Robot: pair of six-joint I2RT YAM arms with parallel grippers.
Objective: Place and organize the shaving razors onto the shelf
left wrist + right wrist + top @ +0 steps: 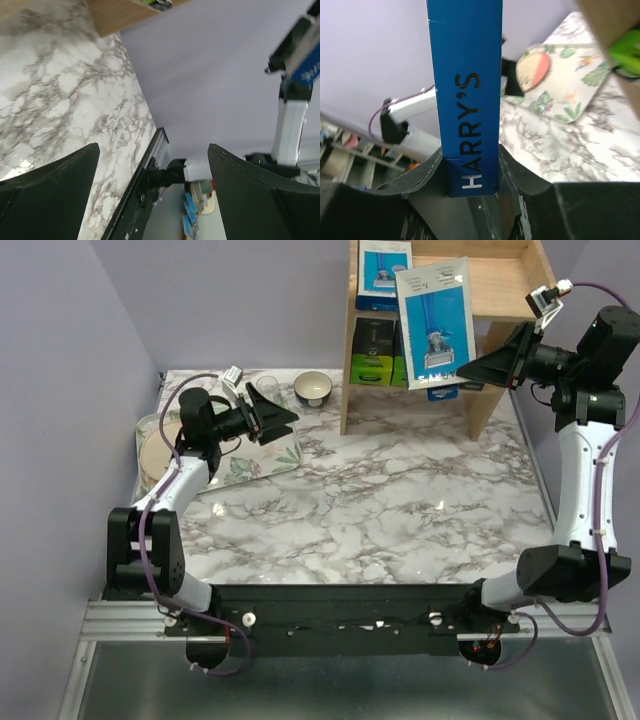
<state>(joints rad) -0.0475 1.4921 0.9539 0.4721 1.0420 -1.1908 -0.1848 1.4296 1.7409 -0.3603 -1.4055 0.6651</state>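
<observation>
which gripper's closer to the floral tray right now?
Left. The left gripper, jaws open, sits over the floral tray at its far right corner. The right gripper is across the table by the shelf, clamped on a blue-and-white razor pack.

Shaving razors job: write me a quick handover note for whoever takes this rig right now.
Grippers: the left gripper is open and empty, over the floral tray. The right gripper is shut on a blue-and-white razor pack, raised in front of the shelf.
Done: another blue-and-white pack is on the top tier, and the black boxes with lime-green ends are on the lower tier.
Left: shelve the held pack. No white boxes are in view, so check behind the held pack.
</observation>
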